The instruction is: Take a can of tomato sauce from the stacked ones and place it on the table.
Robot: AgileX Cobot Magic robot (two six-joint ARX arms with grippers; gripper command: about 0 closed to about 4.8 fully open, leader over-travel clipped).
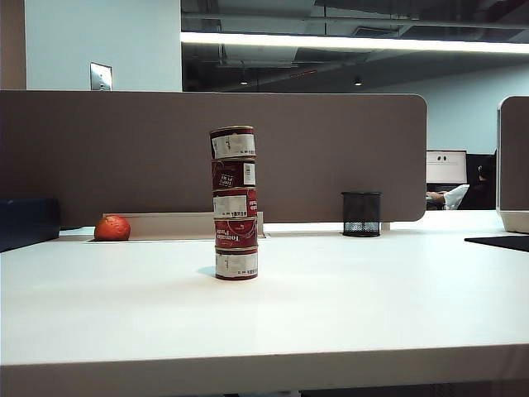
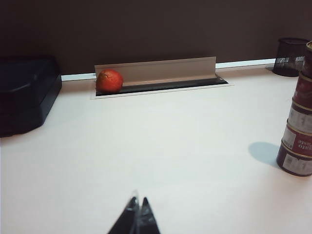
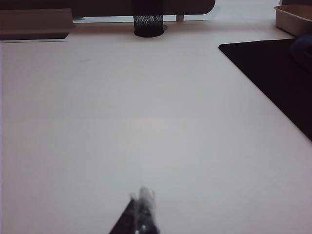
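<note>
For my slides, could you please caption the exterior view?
Five tomato sauce tins stacked on the white table, both grippers out of view.

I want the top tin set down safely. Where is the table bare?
The table is bare between the stacked ones and its front edge, and right toward the mesh cup and dark mat. The back left is busier: orange fruit, dark box. The left gripper and right gripper, both shut, hover near the front.

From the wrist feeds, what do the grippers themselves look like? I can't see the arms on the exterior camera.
Only fingertips show. The left gripper has two dark, slim, pointed fingers with pale glinting tips. The right gripper is a dark wedge with a whitish, blurred tip. No cables or markings visible.
</note>
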